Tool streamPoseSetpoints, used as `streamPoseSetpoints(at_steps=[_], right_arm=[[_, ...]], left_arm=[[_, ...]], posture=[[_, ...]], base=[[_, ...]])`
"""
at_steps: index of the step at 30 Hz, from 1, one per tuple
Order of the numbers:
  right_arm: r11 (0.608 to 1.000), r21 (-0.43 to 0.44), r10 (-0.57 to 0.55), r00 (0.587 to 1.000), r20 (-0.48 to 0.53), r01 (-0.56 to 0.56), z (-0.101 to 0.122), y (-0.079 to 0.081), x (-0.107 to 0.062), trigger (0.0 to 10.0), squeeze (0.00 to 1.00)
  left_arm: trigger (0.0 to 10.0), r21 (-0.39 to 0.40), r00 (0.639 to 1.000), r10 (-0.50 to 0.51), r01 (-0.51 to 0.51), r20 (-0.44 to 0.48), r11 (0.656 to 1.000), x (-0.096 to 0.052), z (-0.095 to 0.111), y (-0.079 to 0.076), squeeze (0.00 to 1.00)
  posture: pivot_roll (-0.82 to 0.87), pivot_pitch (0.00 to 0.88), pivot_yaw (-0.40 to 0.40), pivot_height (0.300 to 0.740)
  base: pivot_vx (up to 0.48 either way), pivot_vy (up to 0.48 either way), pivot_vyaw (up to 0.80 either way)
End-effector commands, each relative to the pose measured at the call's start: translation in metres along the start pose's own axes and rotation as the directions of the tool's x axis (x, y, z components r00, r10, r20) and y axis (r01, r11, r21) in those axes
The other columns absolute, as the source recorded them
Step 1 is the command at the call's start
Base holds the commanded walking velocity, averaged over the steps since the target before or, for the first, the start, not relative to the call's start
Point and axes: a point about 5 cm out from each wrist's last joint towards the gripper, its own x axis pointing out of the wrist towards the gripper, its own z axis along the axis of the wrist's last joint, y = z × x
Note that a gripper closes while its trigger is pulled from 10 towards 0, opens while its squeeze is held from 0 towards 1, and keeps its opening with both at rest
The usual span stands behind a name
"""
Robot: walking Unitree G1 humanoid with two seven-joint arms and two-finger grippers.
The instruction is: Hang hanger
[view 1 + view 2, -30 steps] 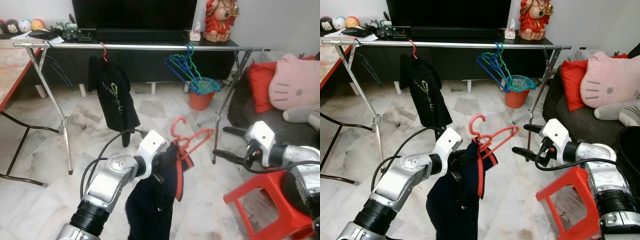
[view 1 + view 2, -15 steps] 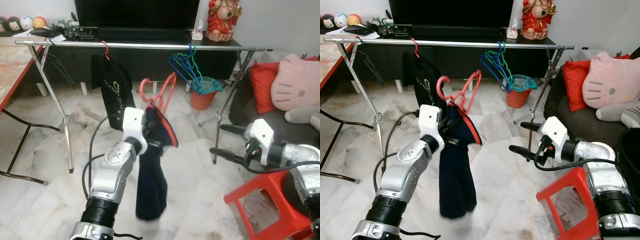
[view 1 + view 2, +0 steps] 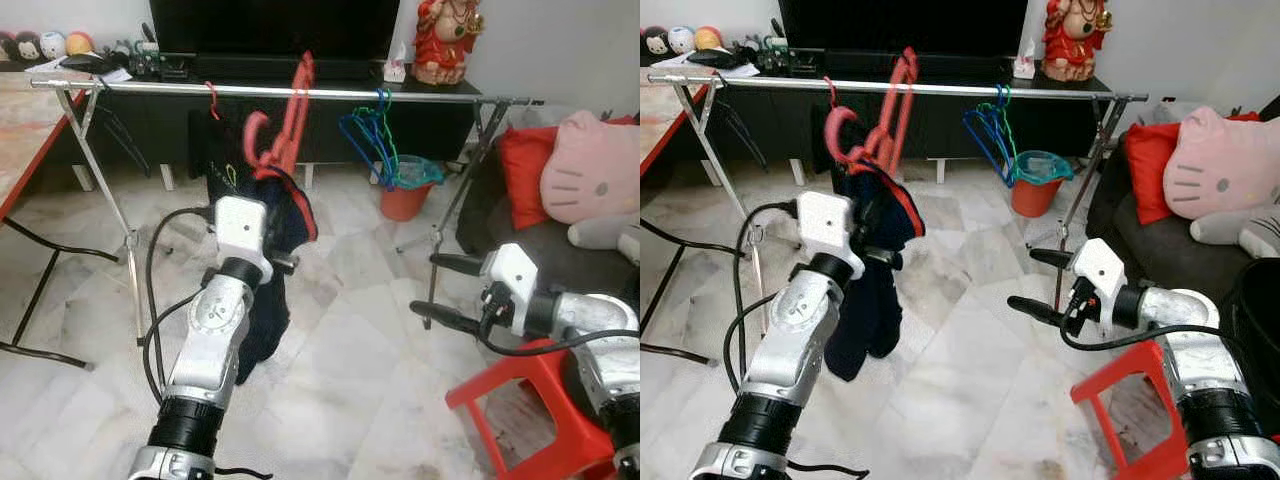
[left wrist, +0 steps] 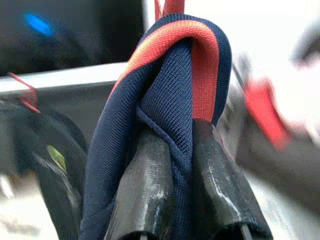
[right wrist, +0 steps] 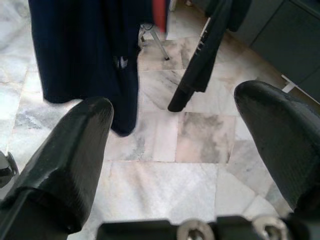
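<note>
Where it clamps the garment (image 4: 165, 90), left hand (image 4: 172, 195) raised.

Bright even daylight — soft shadows | head views sharp | left wrist background blurred

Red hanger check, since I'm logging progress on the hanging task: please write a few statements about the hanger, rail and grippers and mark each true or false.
1. The left gripper is shut on the navy garment carried by the red hanger. True.
2. The red hanger's hook is already over the rail. False: it is raised above the rail, not yet hooked on it.
3. The right gripper holds a hanger. False: it is open and empty.
4. Blue and green hangers hang on the rail. True.
</note>
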Motion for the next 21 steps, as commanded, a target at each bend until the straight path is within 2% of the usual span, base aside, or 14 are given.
streamPoseSetpoints(at_steps=[1, 3, 5, 6, 10, 11, 12, 15, 16, 17, 18, 19, 20, 21], right_arm=[[1.000, -0.013, 0.020, 1.000, 0.006, -0.020, 0.004, 0.002, 0.001, 10.0, 0.00], [0.999, -0.027, 0.031, 1.000, -0.002, -0.031, 0.005, 0.002, 0.002, 10.0, 0.00], [0.999, -0.027, 0.031, 1.000, -0.002, -0.031, 0.005, 0.002, 0.002, 10.0, 0.00], [0.997, -0.051, 0.060, 0.998, -0.016, -0.061, 0.009, 0.003, 0.003, 10.0, 0.00], [0.988, -0.085, 0.127, 0.991, -0.035, -0.130, 0.016, 0.005, 0.006, 10.0, 0.00], [0.980, -0.107, 0.158, 0.985, -0.069, -0.165, 0.017, 0.005, 0.007, 10.0, 0.00], [0.977, -0.116, 0.170, 0.982, -0.086, -0.179, 0.018, 0.005, 0.007, 10.0, 0.00], [0.972, -0.123, 0.187, 0.977, -0.103, -0.199, 0.017, 0.006, 0.007, 10.0, 0.00], [0.967, -0.123, 0.210, 0.971, -0.117, -0.224, 0.017, 0.007, 0.007, 10.0, 0.00], [0.960, -0.121, 0.237, 0.963, -0.130, -0.253, 0.017, 0.008, 0.006, 10.0, 0.05], [0.952, -0.117, 0.265, 0.953, -0.144, -0.282, 0.017, 0.010, 0.004, 10.0, 0.31], [0.943, -0.113, 0.296, 0.942, -0.157, -0.314, 0.016, 0.012, 0.003, 10.0, 0.82], [0.925, -0.100, 0.346, 0.922, -0.173, -0.366, 0.016, 0.015, 0.000, 10.0, 1.00], [0.917, -0.095, 0.367, 0.913, -0.177, -0.387, 0.016, 0.017, -0.001, 10.0, 1.00]], left_arm=[[10.0, 0.027, 0.984, -0.162, 0.164, -0.069, 0.986, 0.003, -0.004, -0.014, 0.00], [10.0, 0.054, 0.963, -0.252, 0.258, -0.097, 0.965, 0.000, -0.007, -0.017, 0.00], [10.0, 0.054, 0.963, -0.252, 0.258, -0.097, 0.965, 0.000, -0.007, -0.017, 0.00], [10.0, 0.083, 0.917, -0.372, 0.386, -0.146, 0.919, -0.006, -0.011, -0.024, 0.00], [10.0, 0.072, 0.786, -0.566, 0.598, -0.250, 0.798, -0.021, -0.019, -0.035, 0.00], [10.0, 0.046, 0.706, -0.640, 0.682, -0.303, 0.730, -0.030, -0.023, -0.039, 0.00], [10.0, 0.041, 0.670, -0.671, 0.717, -0.319, 0.696, -0.034, -0.025, -0.040, 0.00], [10.0, 0.022, 0.622, -0.703, 0.754, -0.344, 0.657, -0.040, -0.027, -0.042, 0.00], [10.0, 0.014, 0.584, -0.726, 0.782, -0.363, 0.623, -0.044, -0.028, -0.042, 0.00], [10.0, 0.001, 0.556, -0.740, 0.800, -0.377, 0.600, -0.048, -0.029, -0.043, 0.00], [10.0, -0.012, 0.532, -0.752, 0.813, -0.389, 0.582, -0.050, -0.030, -0.043, 0.00], [10.0, -0.013, 0.517, -0.759, 0.823, -0.397, 0.567, -0.051, -0.030, -0.044, 0.00], [10.0, -0.014, 0.504, -0.765, 0.831, -0.400, 0.556, -0.051, -0.029, -0.044, 0.00], [10.0, -0.015, 0.503, -0.768, 0.833, -0.397, 0.554, -0.051, -0.028, -0.045, 0.00]], posture=[[-0.02, 0.000, -0.104, 0.740], [-0.02, 0.000, -0.101, 0.740], [-0.02, 0.000, -0.101, 0.740], [-0.02, 0.000, -0.100, 0.740], [-0.02, 0.000, -0.101, 0.740], [-0.02, 0.000, -0.100, 0.740], [-0.02, 0.000, -0.100, 0.740], [-0.03, 0.000, -0.100, 0.740], [-0.03, 0.000, -0.100, 0.740], [-0.03, 0.000, -0.103, 0.740], [-0.03, 0.000, -0.103, 0.740], [-0.03, 0.000, -0.105, 0.740], [-0.03, 0.000, -0.106, 0.740], [-0.03, 0.000, -0.107, 0.740]], base=[[0.000, 0.000, 0.00], [0.000, 0.000, 0.00], [0.000, 0.000, 0.00], [0.000, 0.000, 0.00], [0.000, 0.000, 0.00], [0.000, 0.000, 0.00], [0.000, 0.000, 0.00], [0.000, 0.000, 0.00], [0.000, 0.000, 0.00], [0.000, 0.000, 0.00], [0.000, 0.000, 0.00], [0.000, 0.000, 0.00], [0.000, 0.000, 0.00], [0.000, 0.000, 0.00]])
